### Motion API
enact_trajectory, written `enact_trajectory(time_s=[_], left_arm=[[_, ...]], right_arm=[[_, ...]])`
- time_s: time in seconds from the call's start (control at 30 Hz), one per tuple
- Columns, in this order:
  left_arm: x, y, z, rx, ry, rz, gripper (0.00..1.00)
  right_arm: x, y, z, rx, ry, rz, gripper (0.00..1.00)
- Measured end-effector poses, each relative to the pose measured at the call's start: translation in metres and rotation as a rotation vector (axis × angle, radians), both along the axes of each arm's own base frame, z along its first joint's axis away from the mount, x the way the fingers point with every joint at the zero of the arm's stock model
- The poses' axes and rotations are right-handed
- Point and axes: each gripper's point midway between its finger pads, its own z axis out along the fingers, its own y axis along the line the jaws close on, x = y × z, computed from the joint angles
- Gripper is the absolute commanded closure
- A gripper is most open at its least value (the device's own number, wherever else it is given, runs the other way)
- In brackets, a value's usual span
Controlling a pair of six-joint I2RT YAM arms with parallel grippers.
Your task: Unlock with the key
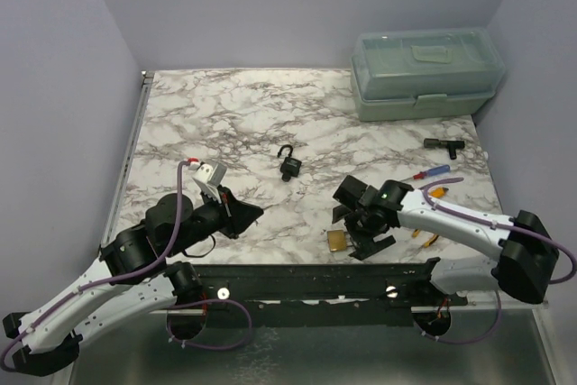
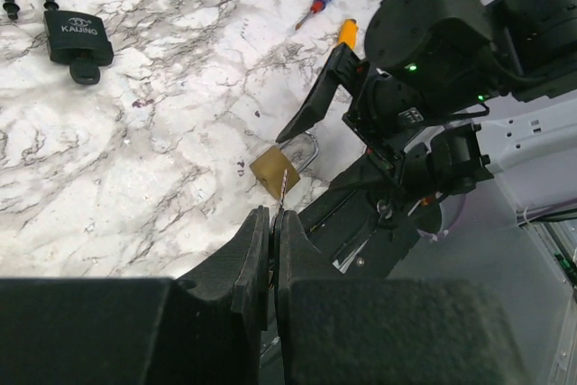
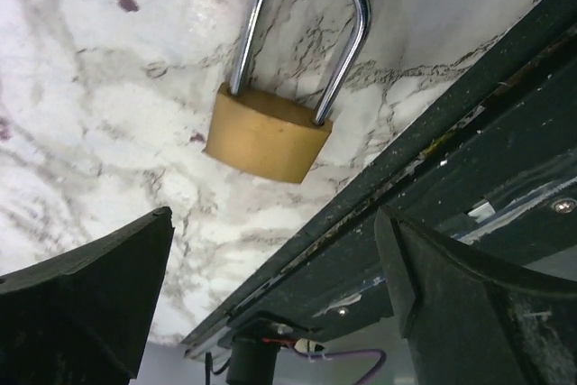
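Observation:
A brass padlock (image 3: 268, 132) with a closed silver shackle lies on the marble table (image 1: 225, 114) close to its front edge; it also shows in the top view (image 1: 338, 240) and the left wrist view (image 2: 273, 171). My right gripper (image 3: 270, 250) is open, just above and in front of it, with one finger (image 3: 90, 299) on each side, not touching it. My left gripper (image 2: 270, 223) is shut on a thin key (image 2: 285, 185) whose blade points at the brass padlock from a short way to its left. A black padlock (image 1: 289, 165) lies mid-table with its shackle open.
A green toolbox (image 1: 427, 74) stands at the back right. A black T-shaped part (image 1: 442, 144), a blue-and-red screwdriver (image 1: 431, 173) and an orange tool (image 1: 435, 194) lie on the right. A black rail (image 1: 297, 281) runs along the table's front edge.

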Motion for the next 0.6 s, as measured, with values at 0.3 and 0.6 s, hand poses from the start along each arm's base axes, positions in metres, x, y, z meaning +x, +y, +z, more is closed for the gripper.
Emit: enact_trajectory(time_s=[0.3, 0.6], left_arm=[[-0.002, 0.004, -0.002, 0.019, -0.015, -0.006, 1.00], [-0.002, 0.004, -0.001, 0.015, -0.021, -0.007, 1.00]], right_arm=[[0.002, 0.002, -0.035, -0.061, 0.056, -0.031, 0.00], [0.006, 0.006, -0.048, -0.082, 0.067, -0.034, 0.01]])
